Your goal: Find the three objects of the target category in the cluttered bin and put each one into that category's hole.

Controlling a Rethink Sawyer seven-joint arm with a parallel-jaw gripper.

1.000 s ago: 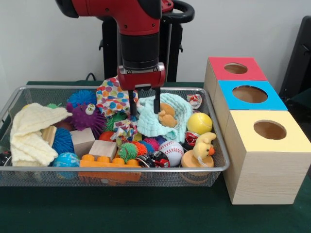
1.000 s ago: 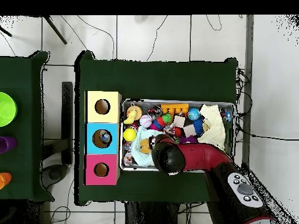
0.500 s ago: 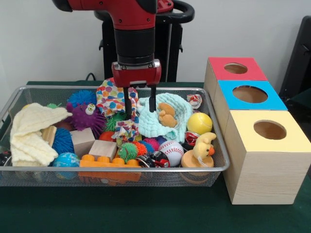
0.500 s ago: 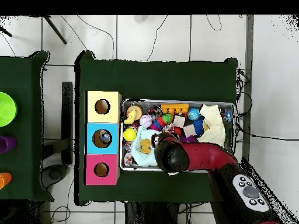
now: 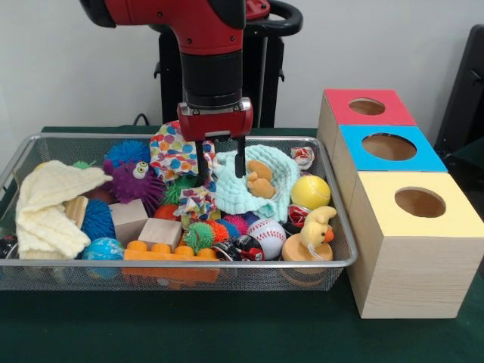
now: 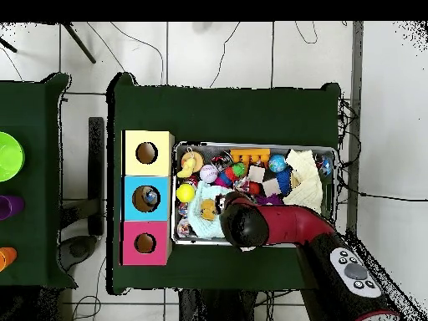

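I have the claw [image 5: 221, 168] hanging inside the wire bin [image 5: 344, 261], fingers spread and holding nothing, their tips level with the top of the pile.

The target category is not given to me by the task line, so I can only judge from where the claw sits. Directly below and between the fingers is the edge of the mint-green knitted cloth [image 5: 234, 193]; the left-hand finger in the front view stands against the seam where that cloth meets the polka-dot cloth [image 5: 172, 151]. If cloths are wanted, the mint one is the nearest thing, lying under the claw and spreading away from it toward the boxes, with a small tan plush toy [image 5: 260, 178] resting on top, just beside the other finger.

The relation that matters is that the cloth's bulk lies off to the box side of the claw, not centred under it. A straight drop would pinch only its rim.

The three boxes stand outside the bin, well apart from the claw: red-topped box [image 5: 366, 107], blue-topped box [image 5: 389, 147], yellow-topped box [image 5: 418, 203].

In the overhead view the arm [image 6: 284, 226] hides the claw itself.
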